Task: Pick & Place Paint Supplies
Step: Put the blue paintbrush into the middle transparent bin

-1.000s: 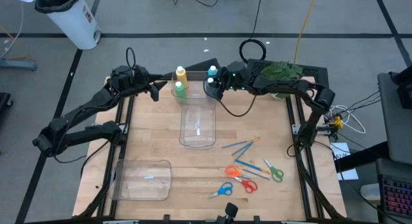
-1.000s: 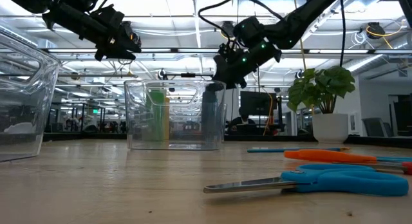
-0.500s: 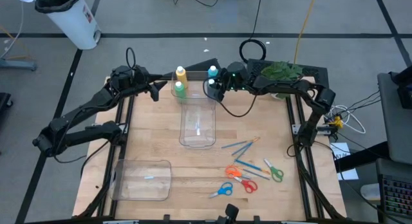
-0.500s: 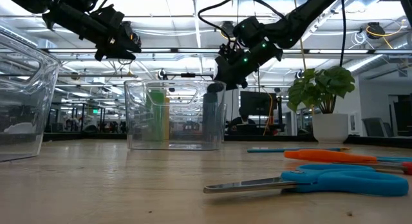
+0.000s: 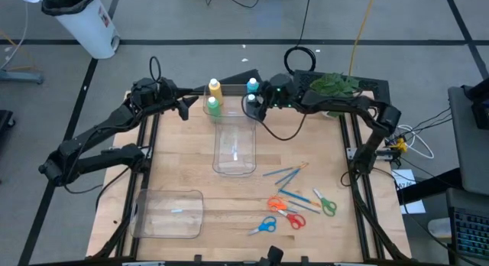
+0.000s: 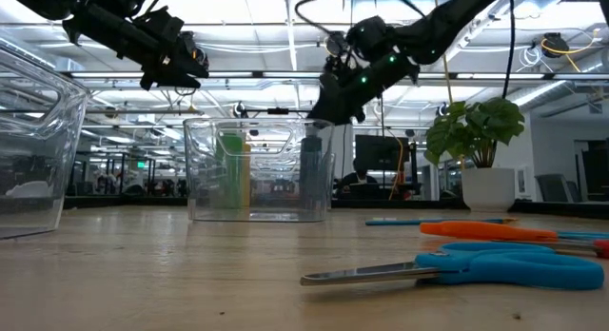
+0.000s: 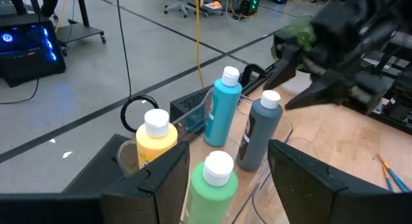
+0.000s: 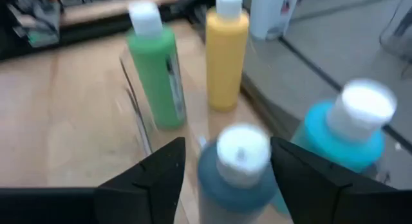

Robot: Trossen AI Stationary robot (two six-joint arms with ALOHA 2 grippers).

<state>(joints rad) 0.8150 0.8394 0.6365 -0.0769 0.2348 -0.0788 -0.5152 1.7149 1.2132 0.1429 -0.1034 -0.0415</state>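
Observation:
Four white-capped paint bottles stand on their bases at the table's far edge: yellow (image 5: 215, 88), green (image 5: 212, 105), light blue (image 5: 252, 85) and grey-blue (image 5: 250, 103). Thin brushes (image 5: 286, 174) with blue and orange handles lie flat at the table's right. My right gripper (image 8: 226, 147) is open and hangs just above the grey-blue bottle (image 8: 239, 161), a finger to each side of its cap, apart from it. My left gripper (image 7: 228, 147) is open and held in the air to the left of the green bottle (image 7: 215, 185).
A clear bin (image 5: 234, 144) stands just nearer than the bottles, and a second clear container (image 5: 170, 212) sits at the near left. Scissors (image 5: 284, 207) lie among the brushes on the right. A potted plant (image 5: 332, 85) stands at the far right corner.
My right gripper has risen a little over the grey-blue bottle, its fingers having opened to let it go. The bottles have stayed where they were.

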